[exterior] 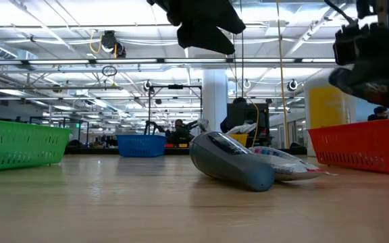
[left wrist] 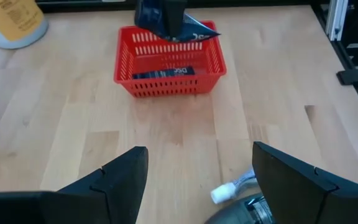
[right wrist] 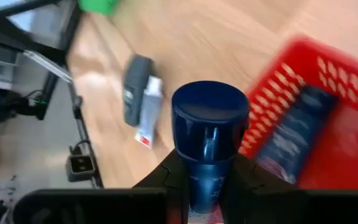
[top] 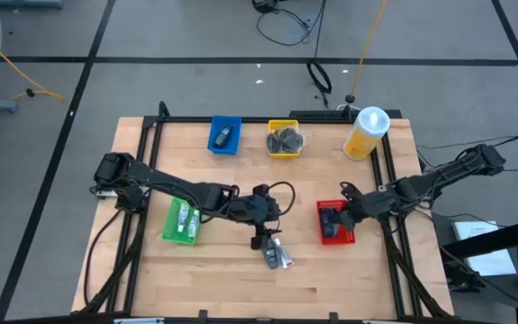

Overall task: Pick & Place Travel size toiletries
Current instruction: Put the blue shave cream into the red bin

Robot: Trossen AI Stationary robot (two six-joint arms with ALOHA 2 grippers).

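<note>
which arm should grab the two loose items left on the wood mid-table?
Left, likely. Its open pincer hovers right above the grey bottle and white tube. The right pincer is over the red tray, shut on a dark blue bottle.

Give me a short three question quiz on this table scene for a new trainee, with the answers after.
1. True or false: the right gripper holds a dark blue tube.
2. Which tray is that gripper beside: A green, B red, C yellow?
3. Fill in: under the open left gripper, a grey bottle and a white ____ lie on the table.

Key: 1 true; 2 B; 3 tube.
</note>
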